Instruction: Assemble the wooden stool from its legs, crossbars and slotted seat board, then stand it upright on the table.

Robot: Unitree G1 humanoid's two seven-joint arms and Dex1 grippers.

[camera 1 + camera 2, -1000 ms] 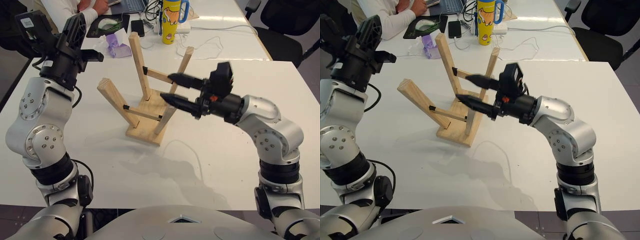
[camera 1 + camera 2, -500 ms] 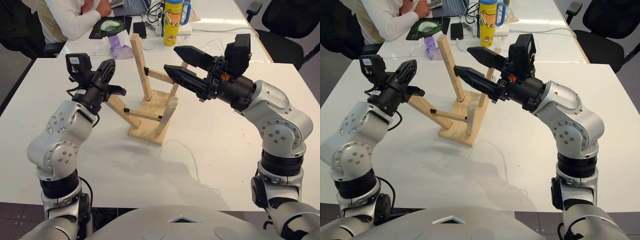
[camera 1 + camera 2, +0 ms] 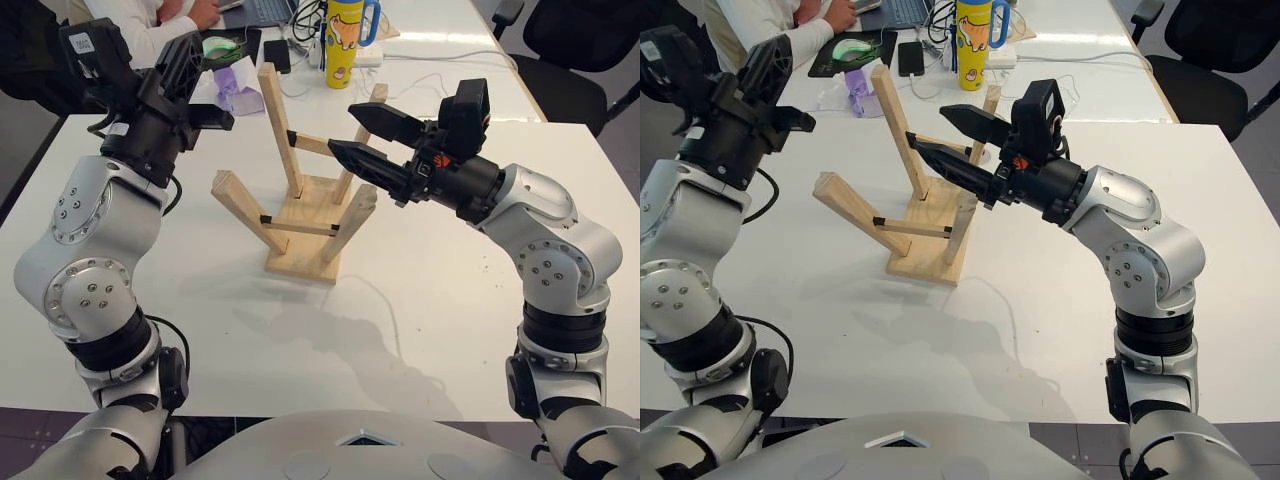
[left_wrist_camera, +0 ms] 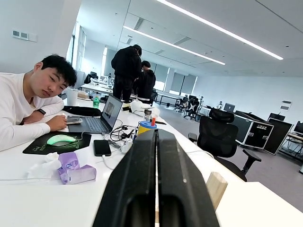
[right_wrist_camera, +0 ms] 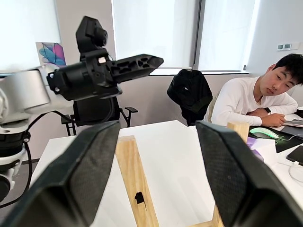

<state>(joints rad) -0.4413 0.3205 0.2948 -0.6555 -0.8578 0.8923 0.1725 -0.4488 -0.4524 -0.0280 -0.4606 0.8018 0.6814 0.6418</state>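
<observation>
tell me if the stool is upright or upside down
Upside down: its seat board lies on the table, legs pointing up.

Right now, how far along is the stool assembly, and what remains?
Done: the wooden stool looks assembled, legs and crossbars joined to the seat board. In hand: nothing; the right gripper is open by the upturned legs, the left gripper shut and raised aside. Left: turning it upright; it rests legs up.
</observation>
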